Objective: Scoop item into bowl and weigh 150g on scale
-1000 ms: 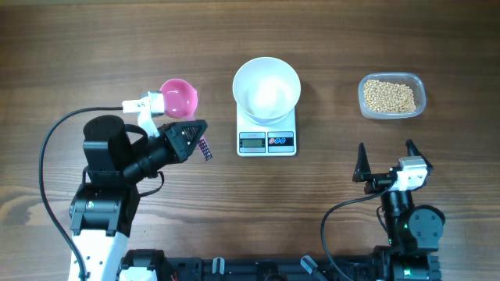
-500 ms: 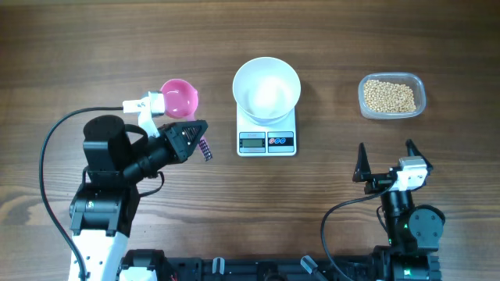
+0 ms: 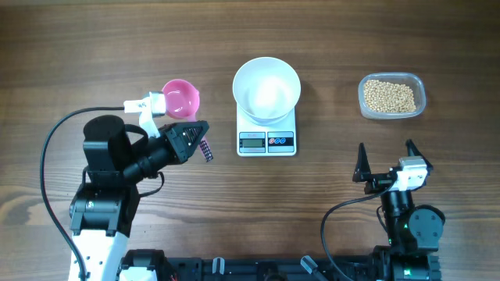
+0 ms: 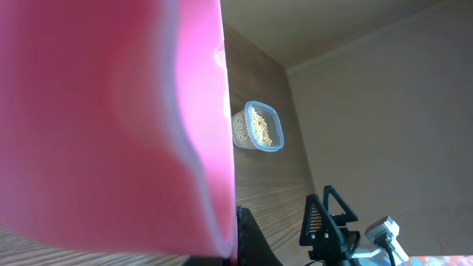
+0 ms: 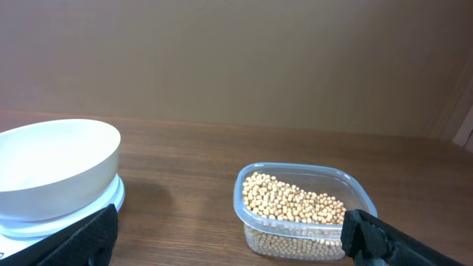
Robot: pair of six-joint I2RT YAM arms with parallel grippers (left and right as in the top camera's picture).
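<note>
The beans [image 3: 391, 97] sit in their clear tub [image 3: 420, 87] at our right; the white bowl [image 3: 266, 90] rests on the scale [image 3: 266, 142], mid-table; our left gripper [image 3: 195, 134] is clamped on a pink scoop [image 3: 181, 99] left of the bowl; our right gripper [image 3: 385, 160] gapes wide, empty

No legible text, label or number anywhere; display of the scale [image 3: 266, 141] too small for reading.

Robot lab bench, I'd say: wood-grain table [image 3: 94, 47], bare beige wall [image 5: 236, 59], cabled robot arms [image 3: 117, 168] mounted at its edge.
</note>
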